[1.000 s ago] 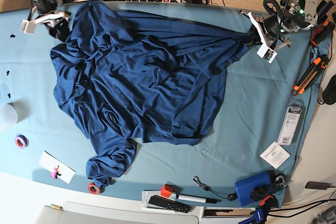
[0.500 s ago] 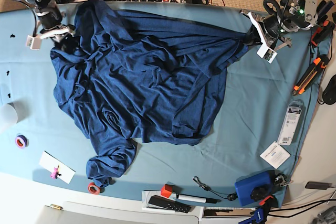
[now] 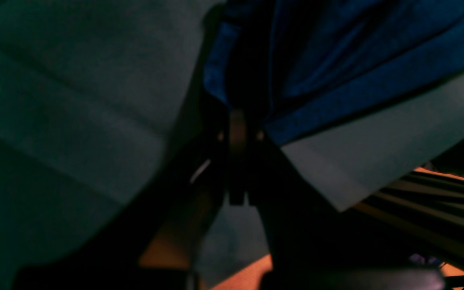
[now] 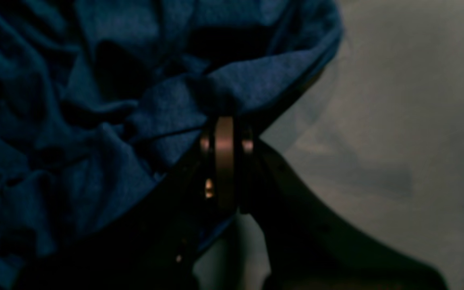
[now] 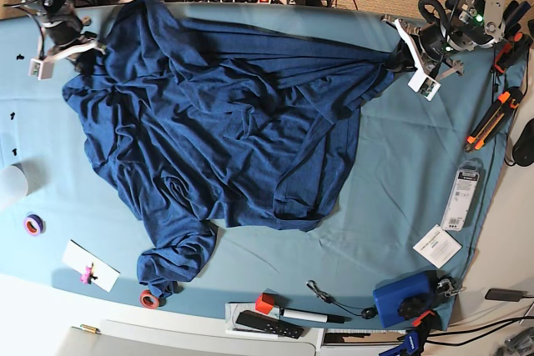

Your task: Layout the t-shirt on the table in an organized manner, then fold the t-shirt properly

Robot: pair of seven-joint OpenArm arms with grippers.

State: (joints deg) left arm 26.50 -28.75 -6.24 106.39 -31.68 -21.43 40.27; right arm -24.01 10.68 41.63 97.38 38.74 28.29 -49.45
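The dark navy t-shirt (image 5: pixel 225 122) lies rumpled across the teal-covered table (image 5: pixel 400 172), with one sleeve bunched toward the front left. In the base view my right gripper (image 5: pixel 77 57) is at the shirt's far left corner, shut on the fabric edge. The right wrist view shows its closed fingertips (image 4: pixel 224 125) pinching a fold of the t-shirt (image 4: pixel 95 121). At the far right, my left gripper (image 5: pixel 399 59) is shut on a gathered corner of the shirt. The left wrist view shows blue t-shirt cloth (image 3: pixel 336 60) pinched between the tips of that gripper (image 3: pixel 238 123).
A white cup (image 5: pixel 8 183), purple tape roll (image 5: pixel 33 223), white card (image 5: pixel 90 265) and red tape roll (image 5: pixel 149 298) sit along the left and front. A blue box (image 5: pixel 401 298), orange knife (image 5: pixel 492 120) and packets lie at the right edge.
My right gripper has shut on the shirt's left edge and drawn it out to the left, stretching that side. The left gripper has stayed put, still holding its corner.
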